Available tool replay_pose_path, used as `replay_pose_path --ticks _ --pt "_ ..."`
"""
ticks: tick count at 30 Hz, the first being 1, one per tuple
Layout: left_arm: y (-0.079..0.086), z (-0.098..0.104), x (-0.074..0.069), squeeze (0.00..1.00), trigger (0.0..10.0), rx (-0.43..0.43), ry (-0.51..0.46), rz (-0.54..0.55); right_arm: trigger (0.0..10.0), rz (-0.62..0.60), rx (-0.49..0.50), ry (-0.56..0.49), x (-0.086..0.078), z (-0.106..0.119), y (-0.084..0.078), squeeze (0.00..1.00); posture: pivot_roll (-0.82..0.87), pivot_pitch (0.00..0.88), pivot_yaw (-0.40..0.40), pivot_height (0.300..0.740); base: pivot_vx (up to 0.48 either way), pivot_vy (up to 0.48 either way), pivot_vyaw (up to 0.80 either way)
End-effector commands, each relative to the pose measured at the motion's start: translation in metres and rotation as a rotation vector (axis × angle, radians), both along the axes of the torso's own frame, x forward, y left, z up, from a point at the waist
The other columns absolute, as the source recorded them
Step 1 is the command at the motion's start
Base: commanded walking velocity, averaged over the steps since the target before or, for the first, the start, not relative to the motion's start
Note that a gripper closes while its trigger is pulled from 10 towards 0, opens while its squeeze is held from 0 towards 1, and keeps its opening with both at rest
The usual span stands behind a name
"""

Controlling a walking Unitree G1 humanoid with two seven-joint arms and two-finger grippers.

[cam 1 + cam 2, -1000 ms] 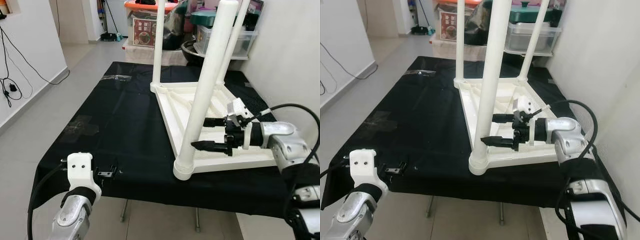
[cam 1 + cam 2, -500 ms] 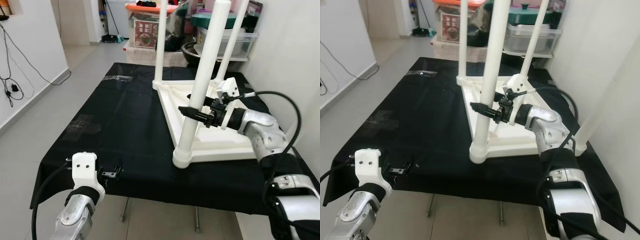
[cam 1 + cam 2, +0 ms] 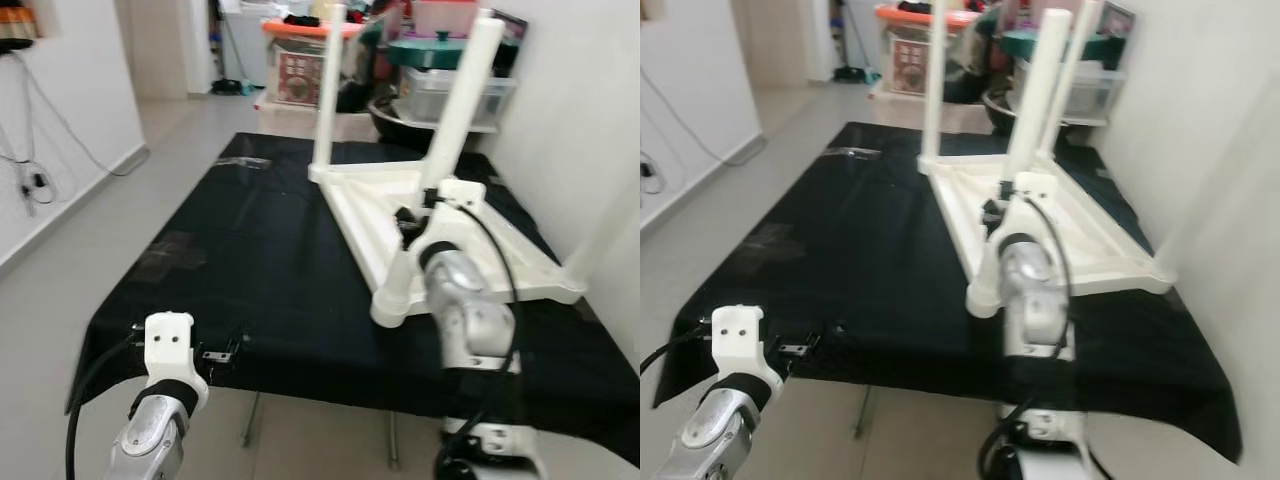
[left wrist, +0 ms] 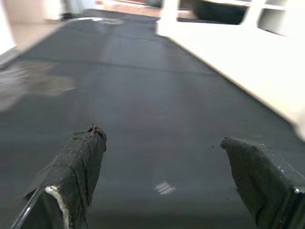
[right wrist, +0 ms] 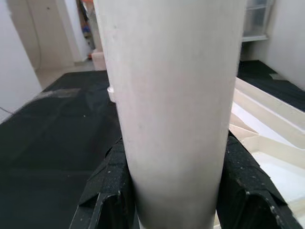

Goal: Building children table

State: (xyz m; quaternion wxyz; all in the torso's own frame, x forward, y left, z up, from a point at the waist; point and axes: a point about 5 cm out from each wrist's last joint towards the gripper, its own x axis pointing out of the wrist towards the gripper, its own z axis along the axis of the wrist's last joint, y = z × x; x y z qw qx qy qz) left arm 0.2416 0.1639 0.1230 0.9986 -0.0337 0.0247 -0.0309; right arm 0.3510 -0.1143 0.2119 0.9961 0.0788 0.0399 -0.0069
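Black cloth [image 3: 260, 250] covers my work surface, with the upturned white children table [image 3: 440, 235] at centre right of the frame. My right gripper [image 5: 171, 191] pinches its nearest leg [image 3: 445, 170]. My left gripper [image 4: 167, 191] hangs spread over the cloth at lower left.

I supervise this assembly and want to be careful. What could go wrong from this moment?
1. The right claw is clamped on the near leg, which leans in its corner socket; more sideways force could strain or pop the joint.
2. That socket lies near the front edge of the black cloth; a pull might drag the upturned tabletop toward it.
3. The head views are blurred, so aiming may be poor.
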Motion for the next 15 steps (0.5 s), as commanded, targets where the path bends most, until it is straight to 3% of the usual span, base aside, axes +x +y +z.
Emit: replay_pose_path --ticks 1,5,6,7,10,11,12,13,14,15 --pt "0.000 -0.007 -0.001 0.00 10.0 0.010 0.035 -0.005 10.0 0.080 0.107 0.117 0.000 -0.017 0.022 0.00 0.06 0.000 -0.071 0.740 0.000 0.000 0.00" --pt "-0.001 -0.009 -0.001 0.00 10.0 0.006 0.040 -0.005 10.0 0.122 0.111 0.076 0.000 -0.007 0.027 0.00 0.06 0.000 -0.078 0.740 0.000 0.000 0.00" --pt "-0.002 -0.009 -0.001 0.00 10.0 0.005 0.040 -0.006 10.0 0.186 0.156 0.040 0.000 0.001 0.028 0.33 0.06 0.000 -0.081 0.740 0.000 0.000 0.00" --pt "-0.002 -0.009 -0.001 0.00 10.0 0.003 0.040 -0.005 10.0 0.256 0.160 -0.011 0.002 0.011 0.024 1.00 0.06 0.000 -0.086 0.740 0.000 0.000 0.00" --pt "-0.003 -0.009 -0.001 0.00 10.0 0.003 0.040 -0.006 10.0 0.293 0.163 -0.039 0.001 0.018 0.022 1.00 0.06 0.000 -0.086 0.740 0.000 0.000 0.00" --pt "-0.003 -0.009 -0.001 0.00 10.0 0.001 0.040 -0.006 10.0 0.366 0.108 -0.046 0.002 0.022 0.018 1.00 0.06 0.000 -0.091 0.740 0.000 0.000 0.00" --pt "-0.004 -0.009 -0.002 0.00 10.0 0.000 0.036 -0.007 10.0 0.505 0.059 -0.081 0.002 0.030 0.009 0.87 0.07 0.000 -0.102 0.740 0.000 0.000 0.00" --pt "-0.004 -0.009 -0.002 0.00 10.0 -0.001 0.034 -0.009 10.0 0.599 0.032 -0.098 0.000 0.034 0.003 0.87 0.07 0.000 -0.103 0.740 0.000 0.000 0.00" --pt "-0.004 -0.009 -0.002 0.00 10.0 -0.001 0.034 -0.009 10.0 0.599 0.032 -0.098 0.000 0.034 0.003 0.87 0.07 0.000 -0.103 0.740 0.000 0.000 0.00" --pt "-0.003 -0.009 -0.002 0.00 10.0 -0.003 0.033 -0.007 10.0 0.737 -0.019 -0.140 -0.004 0.040 -0.005 0.00 0.06 0.000 -0.101 0.740 0.000 0.000 0.00"
